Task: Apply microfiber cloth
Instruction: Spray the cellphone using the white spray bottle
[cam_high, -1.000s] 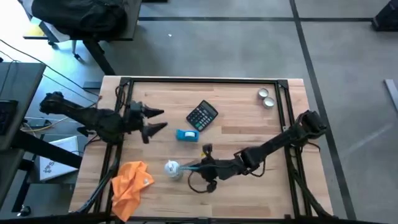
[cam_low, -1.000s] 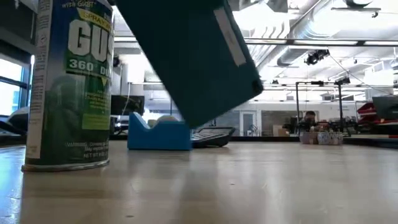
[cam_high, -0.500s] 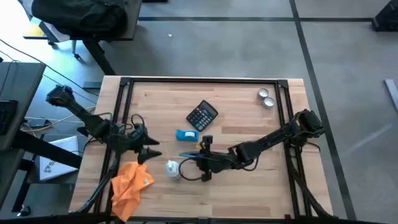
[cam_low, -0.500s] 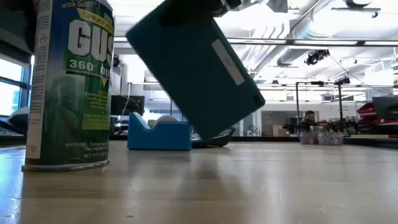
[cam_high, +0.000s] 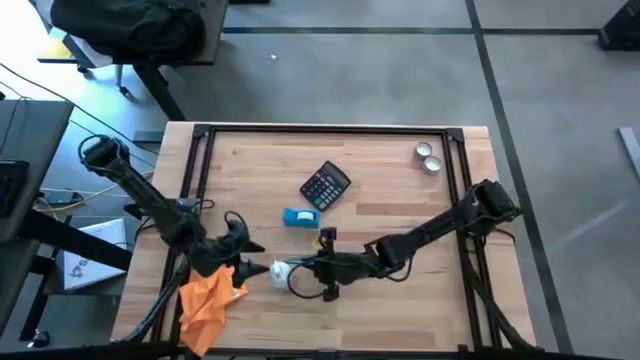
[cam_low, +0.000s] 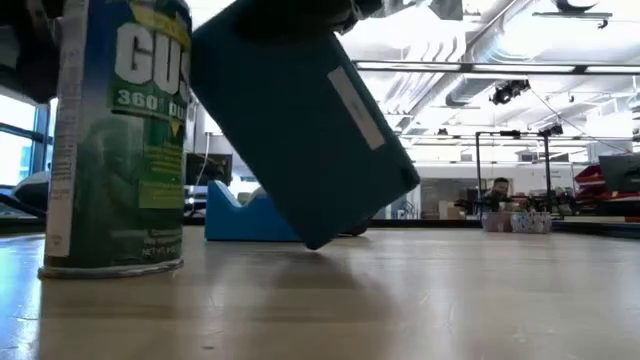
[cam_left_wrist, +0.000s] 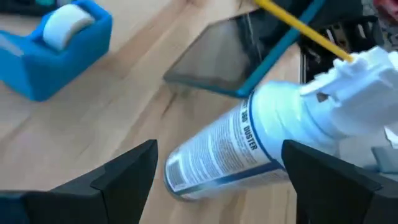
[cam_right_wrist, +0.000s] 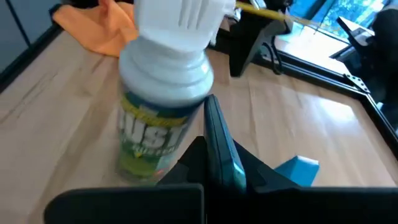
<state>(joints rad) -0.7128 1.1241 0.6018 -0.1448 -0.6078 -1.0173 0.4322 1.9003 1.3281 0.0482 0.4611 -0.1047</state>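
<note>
**Left gripper beside the cloth; right gripper holding a tablet**

The microfiber cloth (cam_high: 207, 300) lies at the near left edge of the table (cam_high: 400, 310), bright orange, crumpled, irregular in outline, partly hanging over the table's front edge. The left gripper (cam_high: 255, 269) sits just beyond the cloth's far corner, its fingers (cam_left_wrist: 127, 171) spread apart and holding nothing. The fingertips point away from the cloth, toward the spray can (cam_high: 279, 270). In the left wrist view the can (cam_left_wrist: 233, 149) stands between the two released fingers, not touched by either.

Just past the can, on its other side, the right gripper (cam_high: 318, 264) is clamped on a teal-edged tablet (cam_right_wrist: 219, 146), gripped by its edge and tilted. In the low view one corner of the tablet (cam_low: 305, 125) is at or just above the tabletop beside the can (cam_low: 120, 140). The cloth (cam_right_wrist: 99, 28) shows in the right wrist view beyond the can, well apart from the right gripper's fingers.

Farther back stand a blue tape dispenser (cam_high: 300, 217), then a black calculator (cam_high: 325, 186). Two small round tins (cam_high: 429, 158) sit near the far right corner.
</note>
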